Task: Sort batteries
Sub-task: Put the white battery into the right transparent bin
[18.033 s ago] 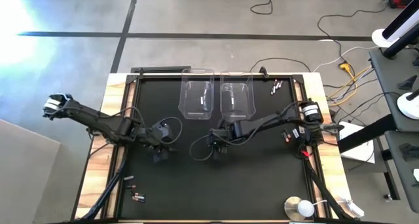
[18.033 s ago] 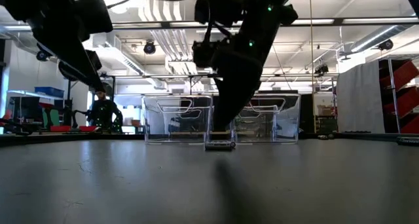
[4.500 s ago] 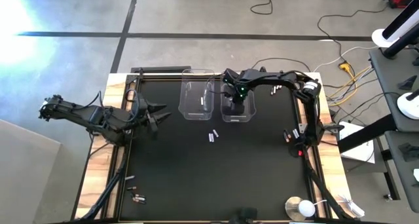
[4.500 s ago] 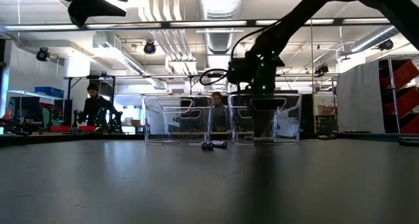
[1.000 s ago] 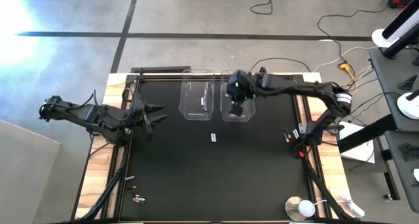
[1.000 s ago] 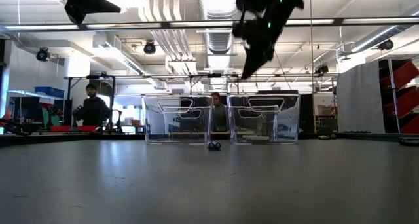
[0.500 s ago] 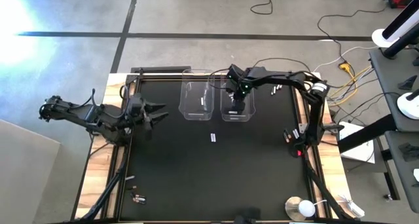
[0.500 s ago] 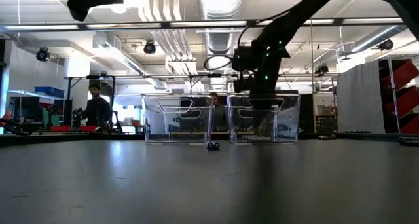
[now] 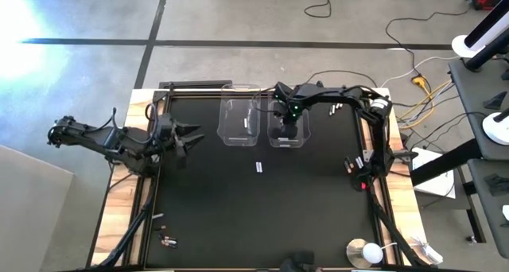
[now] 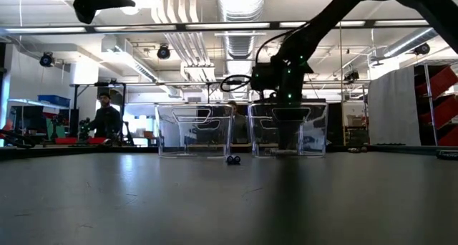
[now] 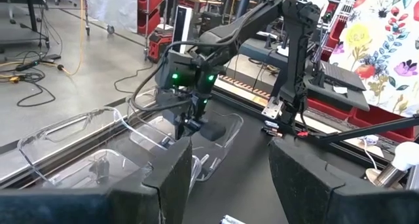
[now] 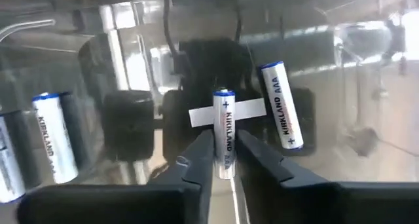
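My right gripper (image 9: 289, 130) reaches down into the right clear bin (image 9: 302, 113) and is shut on a white AAA battery (image 12: 224, 129). More white batteries lie on that bin's floor (image 12: 283, 106) (image 12: 55, 135). A second clear bin (image 9: 240, 119) stands just left of it. Two batteries lie loose on the black mat in front of the bins, also seen in the low view (image 10: 232, 159). My left gripper (image 9: 191, 137) hangs open and raised over the mat's left side, holding nothing. My right gripper pinches the white battery at its lower end (image 12: 223, 164) between its two fingertips. The fingers come from above, slanting down into the bin, and lie along the battery. The battery points away from the fingers toward the bin's floor; whether it touches the floor I cannot tell.
Small groups of batteries lie at the mat's near left (image 9: 163, 238), far right (image 9: 336, 106) and right edge (image 9: 350, 165). A round white-and-metal disc (image 9: 362, 252) sits at the near right corner. The mat's middle and near part are bare.
My right gripper has come down from high above the bins into the right bin and tipped more steeply downward. It has stayed there over the last half second. The loose batteries on the mat have not moved.
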{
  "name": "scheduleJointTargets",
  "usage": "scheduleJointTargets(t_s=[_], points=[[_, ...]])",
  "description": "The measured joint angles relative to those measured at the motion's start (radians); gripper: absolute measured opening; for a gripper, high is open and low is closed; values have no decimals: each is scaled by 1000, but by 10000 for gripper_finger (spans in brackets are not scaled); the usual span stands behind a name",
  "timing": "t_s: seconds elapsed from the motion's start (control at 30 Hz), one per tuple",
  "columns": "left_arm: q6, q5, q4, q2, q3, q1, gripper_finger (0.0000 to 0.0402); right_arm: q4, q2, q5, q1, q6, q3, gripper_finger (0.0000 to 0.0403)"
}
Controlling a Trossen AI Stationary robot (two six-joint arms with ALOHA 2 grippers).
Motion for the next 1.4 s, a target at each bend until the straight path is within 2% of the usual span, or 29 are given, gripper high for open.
scheduleJointTargets(t_s=[0.2,0.4,0.53,0.73,0.8,0.9,1.07,1.2,1.4], points=[[18,-1,-16,5,0,0,182,-55,-111,9,19,11,72,120],[23,-1,-95,5,0,0,182,-37,-271,8,96,245,98,145],[66,-1,-106,8,0,0,182,-36,-360,8,199,389,71,147],[130,-1,-105,8,0,0,182,-31,-424,13,411,610,12,130],[150,2,-105,8,0,0,182,-14,-428,46,490,687,-18,124],[176,4,-105,8,0,0,182,43,-426,151,606,814,-73,121],[209,7,-110,4,0,0,182,263,-381,343,753,1029,-216,134],[227,33,-113,-7,0,0,182,491,-308,460,797,1173,-325,156],[214,84,-113,-36,0,0,182,685,-158,500,793,1206,-347,197]])
